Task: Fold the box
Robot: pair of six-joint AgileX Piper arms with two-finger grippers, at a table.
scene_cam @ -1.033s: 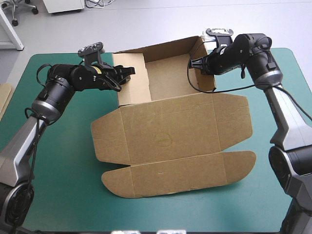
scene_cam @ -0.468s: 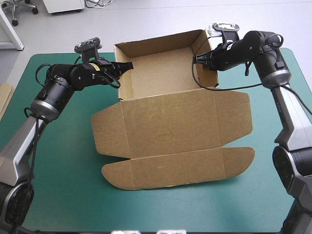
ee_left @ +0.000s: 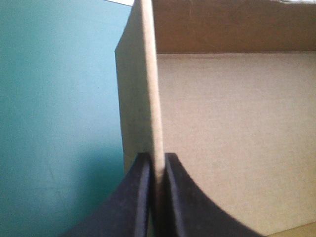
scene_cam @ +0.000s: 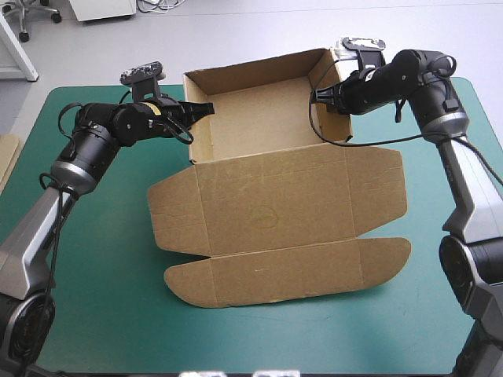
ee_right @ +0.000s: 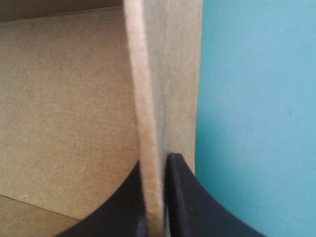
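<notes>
Box (scene_cam: 267,149): brown board, held up over the far-centre of the teal-green tabletop (scene_cam: 94,283). Form: open tray with far, left and right walls raised. The lid (scene_cam: 275,208) and its flaps are open toward the near edge. Contents: none visible.
Left claw (scene_cam: 206,107): all but closed, pinching the top edge of the left wall.
Right claw (scene_cam: 316,97): likewise clamped on the right wall.
Purpose, judged: both grips steady the side walls upright so the tray holds its shape.

A lab is suggested by the table (scene_cam: 102,298) with its teal-green cover on a plain grey floor (scene_cam: 251,31), beyond which a wheeled chair foot (scene_cam: 31,20), a white cabinet (scene_cam: 102,8) and loose cables (scene_cam: 157,5) are seen.
</notes>
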